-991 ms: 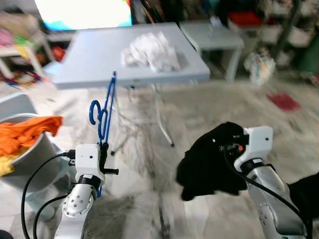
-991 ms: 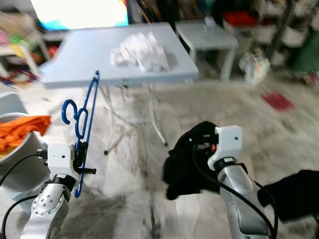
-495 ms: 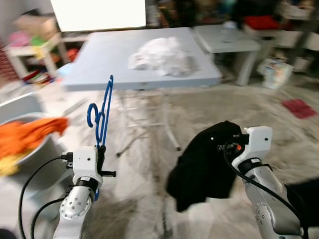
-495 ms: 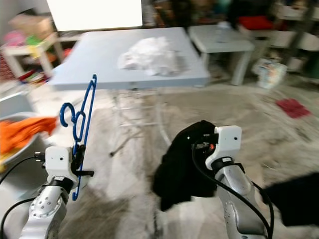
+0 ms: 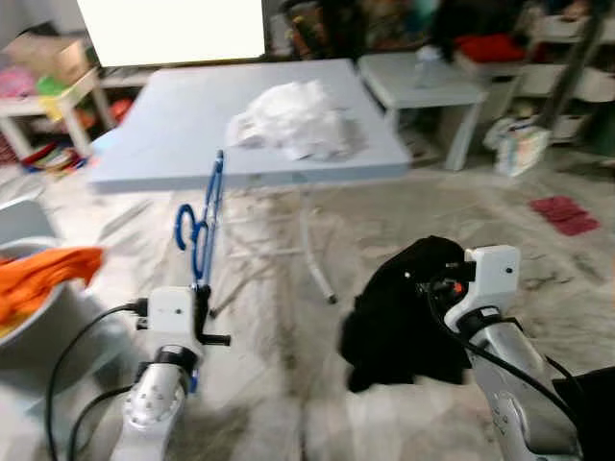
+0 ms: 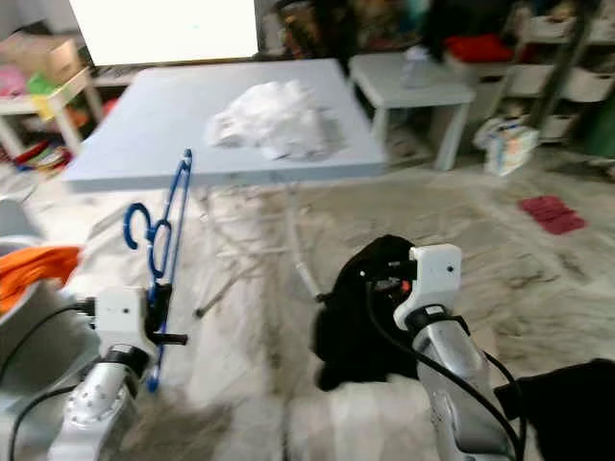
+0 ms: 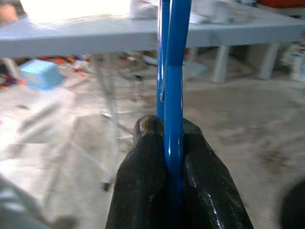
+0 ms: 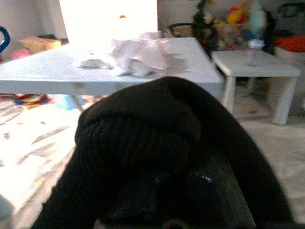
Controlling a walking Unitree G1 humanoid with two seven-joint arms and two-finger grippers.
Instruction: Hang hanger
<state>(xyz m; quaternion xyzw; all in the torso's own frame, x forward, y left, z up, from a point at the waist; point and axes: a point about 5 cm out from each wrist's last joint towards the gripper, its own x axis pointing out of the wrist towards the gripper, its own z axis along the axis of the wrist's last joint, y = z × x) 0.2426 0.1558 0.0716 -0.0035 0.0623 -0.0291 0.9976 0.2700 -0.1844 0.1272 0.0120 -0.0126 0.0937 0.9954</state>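
A blue plastic hanger (image 5: 204, 223) stands upright in front of me, hook to the left. My left gripper (image 5: 199, 300) is shut on its lower bar; in the left wrist view both black fingers (image 7: 147, 167) press against the blue hanger bar (image 7: 174, 95). My right gripper (image 5: 430, 284) holds up a black garment (image 5: 404, 317) that drapes over the fingers and hangs down towards the floor. In the right wrist view the black garment (image 8: 152, 143) covers the fingers.
A light blue folding table (image 5: 173, 115) stands ahead with a crumpled white cloth (image 5: 288, 117) on it. A grey basket (image 5: 38, 327) with orange clothing (image 5: 38, 279) sits at my left. A small white table (image 5: 423, 82) and shelves are at the back right. Another dark cloth (image 5: 591, 408) lies low right.
The camera has shifted, so the table and basket sit differently in frame. Both grippers keep their hold; the black garment swings slightly under the right gripper.
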